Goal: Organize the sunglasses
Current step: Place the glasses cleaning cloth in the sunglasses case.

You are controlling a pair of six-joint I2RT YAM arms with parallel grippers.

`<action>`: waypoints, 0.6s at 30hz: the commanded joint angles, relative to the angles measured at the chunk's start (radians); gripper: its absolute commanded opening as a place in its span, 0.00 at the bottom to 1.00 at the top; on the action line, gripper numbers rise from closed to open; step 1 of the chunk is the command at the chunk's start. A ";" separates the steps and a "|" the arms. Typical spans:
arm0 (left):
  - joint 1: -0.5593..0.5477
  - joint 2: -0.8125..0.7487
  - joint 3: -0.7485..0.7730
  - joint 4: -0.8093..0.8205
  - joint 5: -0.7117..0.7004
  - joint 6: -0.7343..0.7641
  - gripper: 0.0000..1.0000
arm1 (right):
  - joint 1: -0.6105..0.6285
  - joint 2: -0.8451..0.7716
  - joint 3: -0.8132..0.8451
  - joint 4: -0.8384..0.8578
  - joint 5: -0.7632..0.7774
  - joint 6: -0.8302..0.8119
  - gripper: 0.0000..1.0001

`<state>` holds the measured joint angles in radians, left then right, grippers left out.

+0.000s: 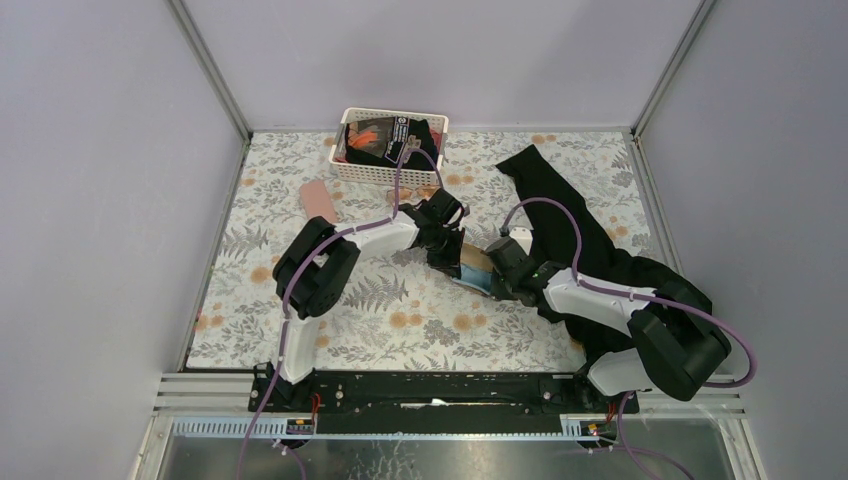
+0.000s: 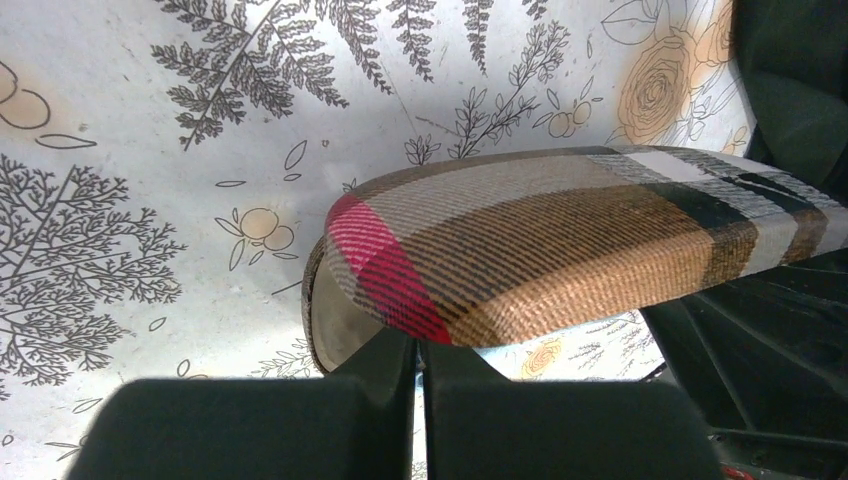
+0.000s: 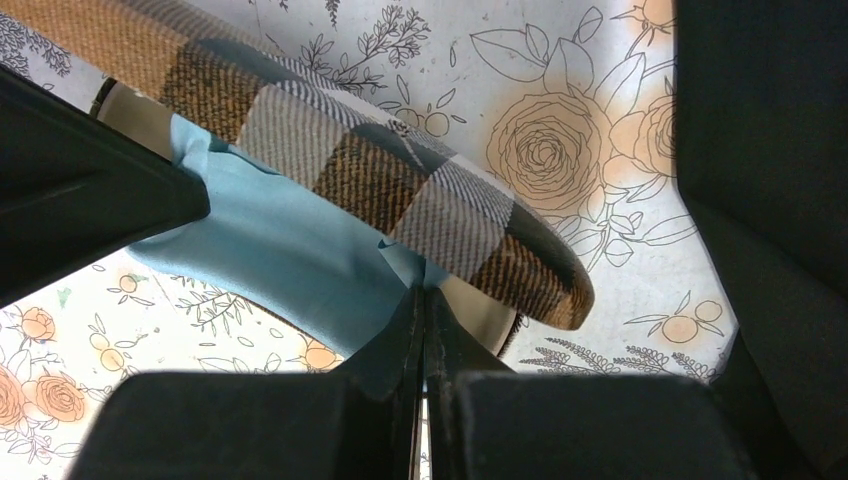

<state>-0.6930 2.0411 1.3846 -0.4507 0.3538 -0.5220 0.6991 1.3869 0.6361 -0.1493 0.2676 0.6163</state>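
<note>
The sunglasses lie on the table behind my left gripper. A plaid case [image 1: 468,258] lies at mid-table between my two grippers, its lid [image 2: 560,240] raised a little off the base. My left gripper [image 1: 446,238] is shut, its tips [image 2: 420,345] on a light-blue cloth just under the lid at the red-striped end. The cloth [image 3: 280,250] hangs out of the case [image 3: 330,140] along its long front side. My right gripper [image 3: 425,295] is shut on that cloth, just under the lid. The inside of the case is hidden.
A white basket [image 1: 392,172] with dark items and something orange stands at the back centre. A pink case [image 1: 318,200] lies left of it on the floral cloth. A black garment [image 1: 560,215] sprawls over the right side, under my right arm.
</note>
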 commanded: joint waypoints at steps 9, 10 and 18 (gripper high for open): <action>0.001 -0.014 -0.020 0.063 -0.082 0.062 0.00 | -0.007 0.000 -0.044 0.027 0.043 0.023 0.00; 0.000 -0.024 -0.028 0.078 -0.083 0.068 0.00 | -0.007 0.001 -0.045 0.028 0.043 0.023 0.00; -0.002 -0.015 -0.038 0.107 -0.080 0.117 0.00 | -0.006 0.012 -0.056 0.040 0.033 0.028 0.00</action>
<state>-0.6960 2.0285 1.3449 -0.3710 0.3256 -0.4629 0.6991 1.3880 0.5949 -0.0917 0.2703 0.6365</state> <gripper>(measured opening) 0.004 0.011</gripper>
